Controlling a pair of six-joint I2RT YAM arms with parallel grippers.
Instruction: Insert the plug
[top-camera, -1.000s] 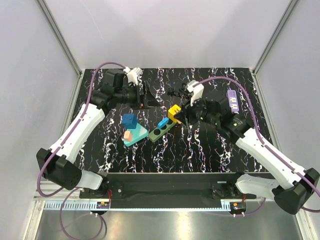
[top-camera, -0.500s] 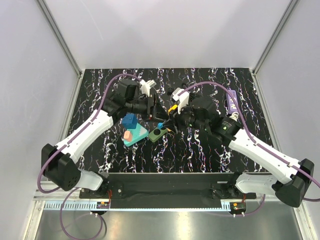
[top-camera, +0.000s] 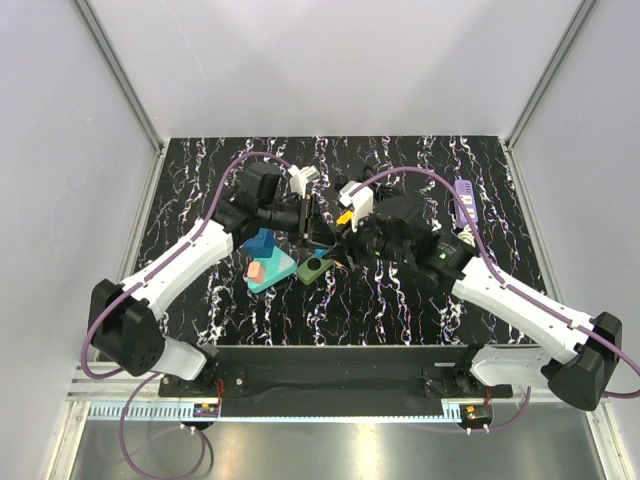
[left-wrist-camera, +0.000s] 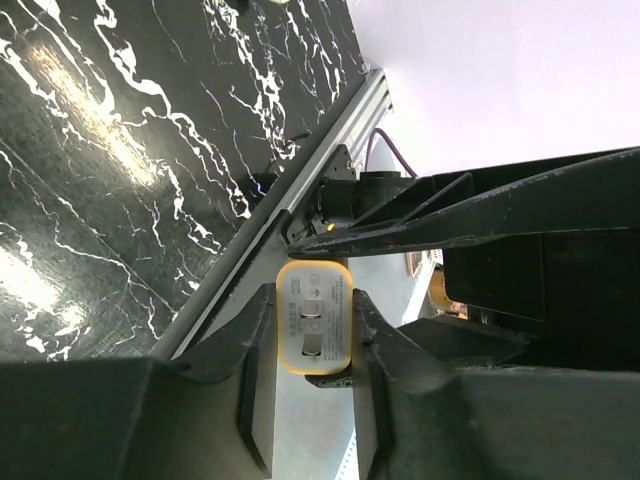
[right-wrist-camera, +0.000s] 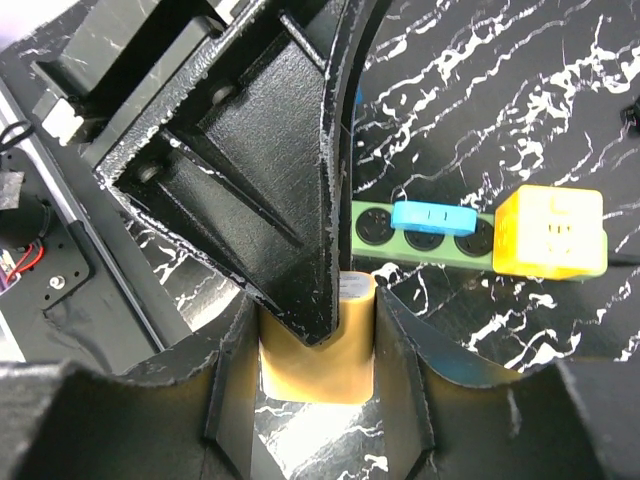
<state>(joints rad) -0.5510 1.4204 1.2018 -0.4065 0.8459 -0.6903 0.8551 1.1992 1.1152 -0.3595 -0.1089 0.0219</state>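
Observation:
The plug (right-wrist-camera: 320, 360) is a tan-yellow block held between my right gripper's (right-wrist-camera: 315, 300) fingers. My left gripper (left-wrist-camera: 312, 292) straddles it crosswise, and its black finger (right-wrist-camera: 290, 200) covers the plug's top in the right wrist view. In the left wrist view the plug's pronged face (left-wrist-camera: 313, 330) fills the gap between my left fingers, touching both. The green power strip (right-wrist-camera: 420, 235) lies just beyond, with a blue plug (right-wrist-camera: 432, 217) in it and a yellow cube (right-wrist-camera: 552, 232) at its end. From above, both grippers (top-camera: 318, 232) (top-camera: 336, 242) meet over the strip (top-camera: 315, 267) and hide the plug.
A teal board with blue and salmon blocks (top-camera: 265, 268) lies left of the strip. A purple object (top-camera: 464, 200) lies at the far right of the black marbled table (top-camera: 400, 300). Metal frame rails (top-camera: 125, 100) border the table.
Both arms have closed in on each other above the power strip: the left gripper moved right and nearer, the right gripper moved left. They now overlap around the plug.

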